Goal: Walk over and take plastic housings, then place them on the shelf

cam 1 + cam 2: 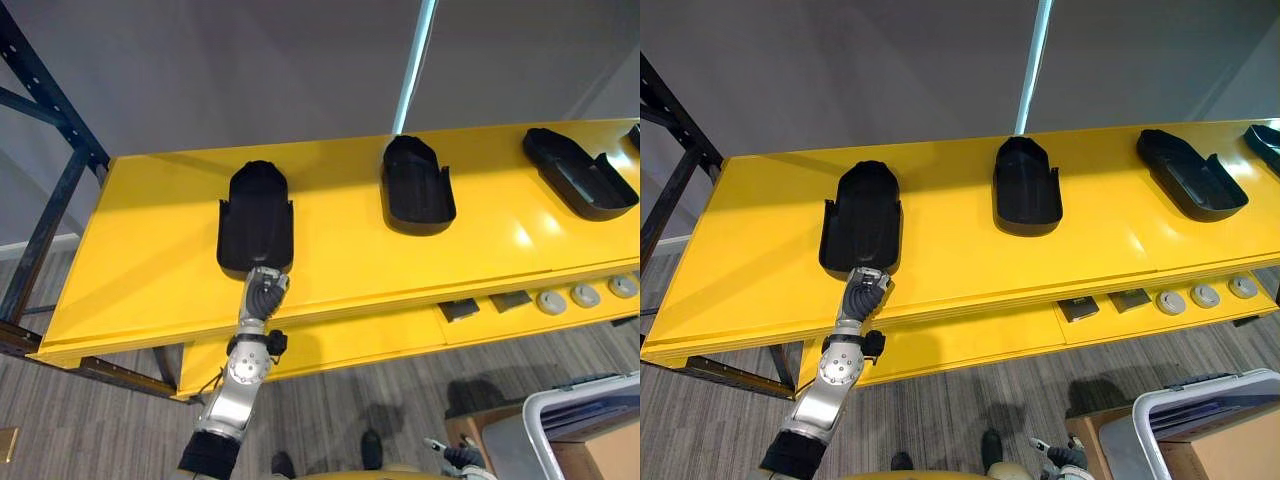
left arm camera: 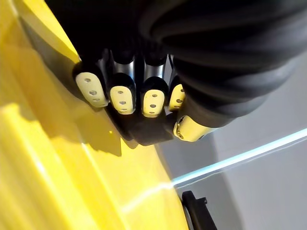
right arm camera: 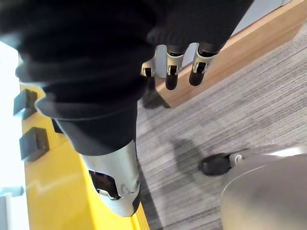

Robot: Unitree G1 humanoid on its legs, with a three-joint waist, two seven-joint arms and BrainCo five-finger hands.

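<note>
- Left robot hand (image 1: 264, 292), lower centre-left: fingers closed in a fist against the near end of the leftmost housing (image 1: 256, 215).
- Leftmost housing lies flat on the yellow shelf (image 1: 140, 250), its long axis running up-frame, directly away from that hand.
- Right robot hand (image 3: 172, 64): fingers relaxed, empty, above the floor (image 3: 249, 124).

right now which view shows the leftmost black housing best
The left eye view: the leftmost housing lies whole on the shelf, the left hand at its near end. The right eye view shows the same. The left wrist view catches its dark edge; the right wrist view faces the floor.
</note>
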